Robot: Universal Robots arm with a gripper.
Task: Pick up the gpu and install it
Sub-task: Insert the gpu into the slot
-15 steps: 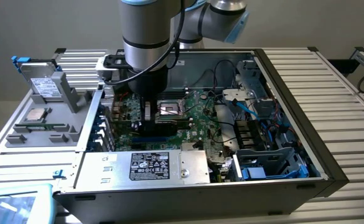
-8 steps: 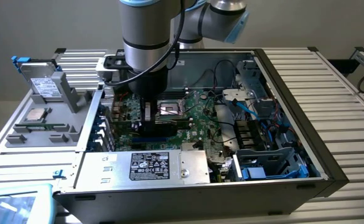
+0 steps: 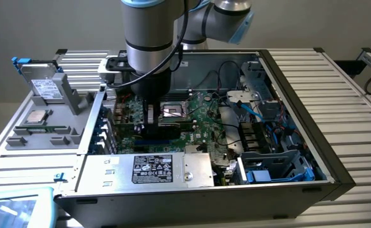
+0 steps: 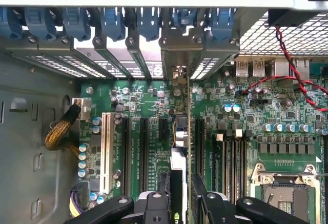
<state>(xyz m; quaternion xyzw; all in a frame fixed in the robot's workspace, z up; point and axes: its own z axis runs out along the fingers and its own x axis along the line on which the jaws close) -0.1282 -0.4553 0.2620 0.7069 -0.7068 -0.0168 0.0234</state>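
The gripper [image 4: 179,196] sits closest, its jaws partway in and clamped on the gpu [image 4: 180,131], one finger against each face. The card stands on edge over the motherboard [image 4: 148,106], near the CPU socket [image 4: 284,193] with the memory slots [image 4: 228,157] between them. Its bracket meets the blue slot latches [image 4: 113,24], farther from the socket. Installing is in hand. I cannot tell whether the edge sits in its slot. Seating calls for a square, straight press.
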